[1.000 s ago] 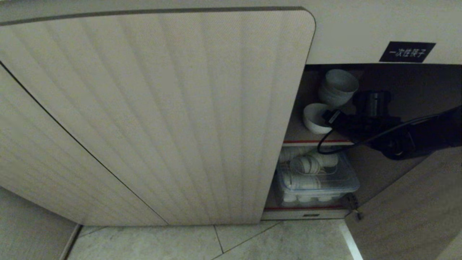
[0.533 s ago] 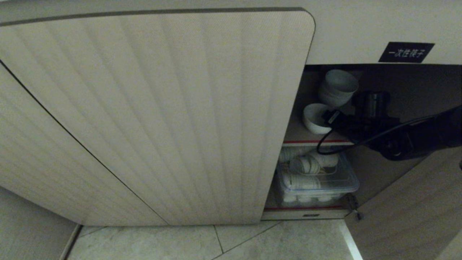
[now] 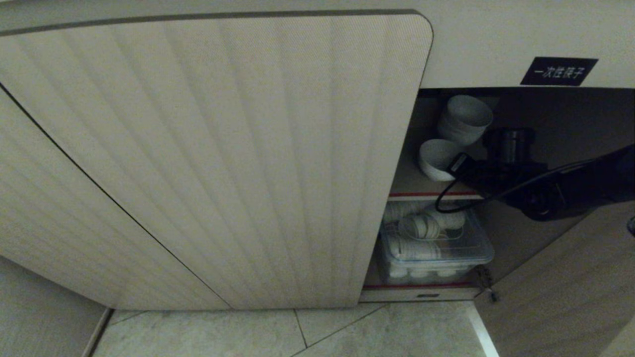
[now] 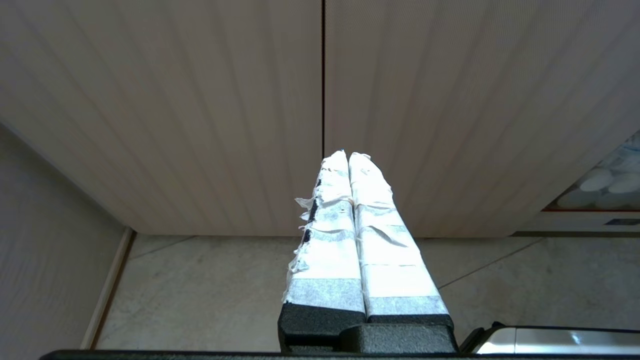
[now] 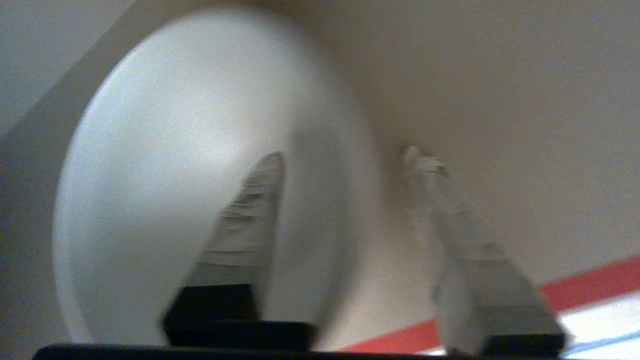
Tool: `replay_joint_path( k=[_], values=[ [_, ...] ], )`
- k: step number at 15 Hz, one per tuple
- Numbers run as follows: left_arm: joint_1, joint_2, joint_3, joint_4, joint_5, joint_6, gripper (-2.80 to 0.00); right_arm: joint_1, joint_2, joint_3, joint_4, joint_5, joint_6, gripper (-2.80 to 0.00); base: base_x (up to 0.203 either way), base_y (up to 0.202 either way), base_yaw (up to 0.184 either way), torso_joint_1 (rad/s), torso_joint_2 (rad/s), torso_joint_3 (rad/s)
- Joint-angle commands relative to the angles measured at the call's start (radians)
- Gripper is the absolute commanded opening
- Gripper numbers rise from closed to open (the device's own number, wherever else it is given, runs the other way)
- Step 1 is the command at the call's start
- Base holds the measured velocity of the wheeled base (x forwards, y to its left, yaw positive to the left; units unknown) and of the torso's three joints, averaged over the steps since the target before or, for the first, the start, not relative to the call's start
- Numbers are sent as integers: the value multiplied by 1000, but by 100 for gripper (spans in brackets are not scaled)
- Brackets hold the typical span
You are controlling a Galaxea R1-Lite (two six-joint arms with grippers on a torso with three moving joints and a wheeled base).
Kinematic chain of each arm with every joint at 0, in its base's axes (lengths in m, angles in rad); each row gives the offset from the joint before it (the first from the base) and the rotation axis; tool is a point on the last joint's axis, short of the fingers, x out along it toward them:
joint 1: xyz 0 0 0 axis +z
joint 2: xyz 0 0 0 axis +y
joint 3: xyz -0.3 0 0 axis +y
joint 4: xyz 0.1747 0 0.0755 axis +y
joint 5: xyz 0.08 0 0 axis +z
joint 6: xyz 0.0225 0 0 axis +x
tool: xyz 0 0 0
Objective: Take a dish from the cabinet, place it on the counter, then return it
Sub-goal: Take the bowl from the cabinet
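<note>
right gripper (image 5: 345,160) straddles white bowl (image 5: 190,150) rim.

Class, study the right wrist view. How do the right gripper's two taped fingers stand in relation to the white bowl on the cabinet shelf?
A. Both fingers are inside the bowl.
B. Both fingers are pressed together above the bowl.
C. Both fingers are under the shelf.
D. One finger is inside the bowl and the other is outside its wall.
D: in the right wrist view one finger lies over the white bowl's interior, while the other sits outside its wall, above the red-edged shelf.
</note>
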Motion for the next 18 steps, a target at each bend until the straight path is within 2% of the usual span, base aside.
replay_joint_path(
  k=[1,11,18],
  values=[
    [0,0,0,0,0,0,-280,2,4,-20,-22,-3,14,-280,0,0,0,0,0,0],
    [0,0,0,0,0,0,-280,2,4,-29,-33,-6,15,-280,0,0,0,0,0,0],
    [0,0,0,0,0,0,-280,2,-28,-1,30,0,39,-280,0,0,0,0,0,0]
  ],
)
